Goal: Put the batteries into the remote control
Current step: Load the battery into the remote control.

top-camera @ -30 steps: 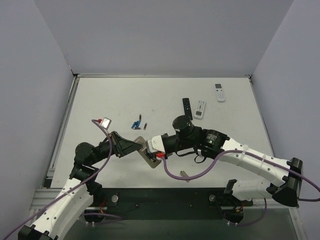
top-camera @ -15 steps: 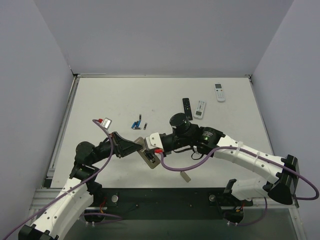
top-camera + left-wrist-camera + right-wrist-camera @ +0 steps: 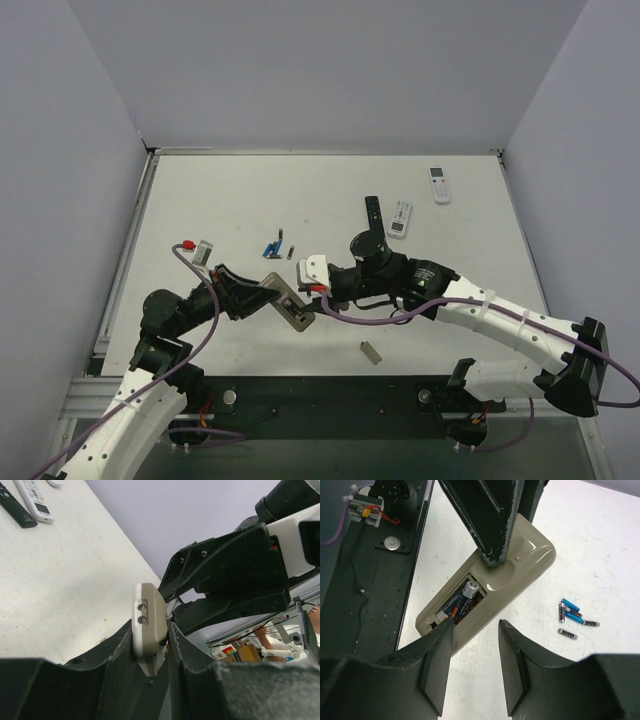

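My left gripper (image 3: 150,647) is shut on one end of the remote control (image 3: 149,621), holding it off the table with its grey-tan back (image 3: 512,572) turned toward the right wrist camera. A dark battery (image 3: 461,603) lies in the open recess. My right gripper (image 3: 474,627) hovers just over that recess, open, with nothing between its fingers; its left fingertip (image 3: 442,630) overlaps the recess end. From above, the remote control (image 3: 291,305) sits between my left gripper (image 3: 270,292) and my right gripper (image 3: 312,297). Several loose batteries (image 3: 275,247), blue and dark, lie on the table behind it.
A small grey cover piece (image 3: 371,352) lies near the front edge. A slim black remote (image 3: 373,213) and two white remotes (image 3: 400,218) (image 3: 438,184) rest at the back right. The black base rail (image 3: 365,580) runs along the near edge.
My right gripper has opened and drawn back a little from the remote; a battery now lies in the recess. The left arm shifted slightly left, still holding the remote.
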You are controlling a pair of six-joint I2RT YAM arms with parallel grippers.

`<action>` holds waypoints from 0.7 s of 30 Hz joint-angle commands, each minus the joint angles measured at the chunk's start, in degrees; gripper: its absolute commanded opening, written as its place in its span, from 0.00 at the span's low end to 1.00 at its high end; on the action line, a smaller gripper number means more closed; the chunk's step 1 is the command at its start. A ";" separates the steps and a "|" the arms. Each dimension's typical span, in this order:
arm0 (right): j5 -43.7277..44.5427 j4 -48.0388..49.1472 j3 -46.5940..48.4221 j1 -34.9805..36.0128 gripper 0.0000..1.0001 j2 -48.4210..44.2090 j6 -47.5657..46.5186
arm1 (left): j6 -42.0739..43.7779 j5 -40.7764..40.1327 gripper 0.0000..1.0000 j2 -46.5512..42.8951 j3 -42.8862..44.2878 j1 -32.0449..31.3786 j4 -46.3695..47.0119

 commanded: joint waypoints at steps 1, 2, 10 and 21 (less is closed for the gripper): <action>1.97 5.48 -0.60 -0.19 0.37 -3.55 6.57 | 4.19 -2.46 0.00 -0.52 1.64 -0.06 0.07; 1.97 6.18 -0.95 -0.19 0.38 -3.81 6.92 | 4.19 -2.46 0.00 -0.44 1.47 0.03 0.33; 1.97 5.84 -0.52 0.95 0.33 -3.64 5.62 | 2.87 -2.46 0.00 0.88 2.34 0.03 -1.24; -2.33 -5.76 6.25 1.66 0.25 0.31 -7.66 | 1.29 4.30 0.00 5.89 4.98 0.03 -1.34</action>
